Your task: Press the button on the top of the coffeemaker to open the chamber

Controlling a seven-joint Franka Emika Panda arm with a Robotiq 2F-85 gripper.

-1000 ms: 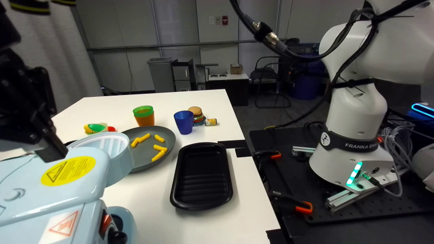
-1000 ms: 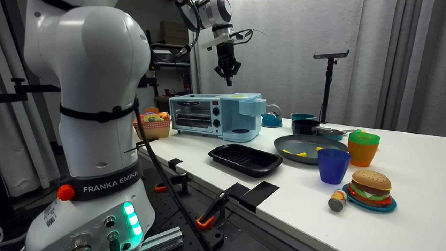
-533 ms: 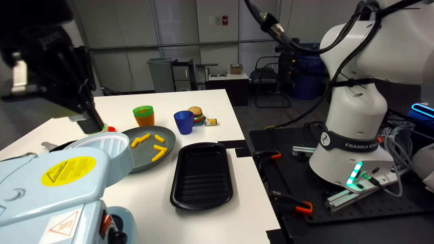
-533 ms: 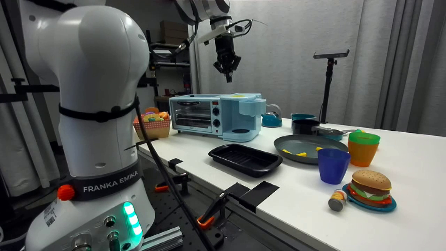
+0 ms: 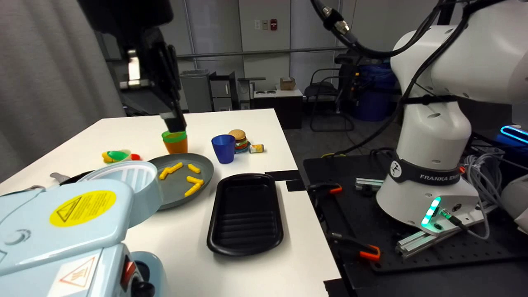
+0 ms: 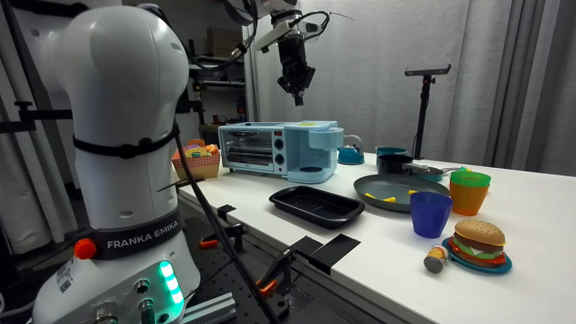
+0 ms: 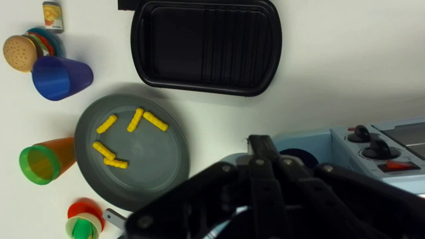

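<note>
Gripper [image 6: 299, 101] downturned, higher than coffeemaker [image 6: 294, 148]

"FRANKA EMIKA" [image 6: 143, 235] on robot base [image 6: 119, 274]; coffeemaker [image 5: 82, 236]: yellow label [image 5: 83, 208], warning triangle [image 5: 69, 209]; white label [image 5: 73, 277], red triangle [image 5: 78, 272].

Grey curtain [image 6: 373, 99], pale wall [image 5: 214, 37], chair [image 5: 321, 90], possibly a blue bin [image 5: 374, 109].

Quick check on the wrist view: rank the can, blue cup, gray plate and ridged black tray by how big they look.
Largest to smallest:
1. Ridged black tray
2. Gray plate
3. Blue cup
4. Can
</note>
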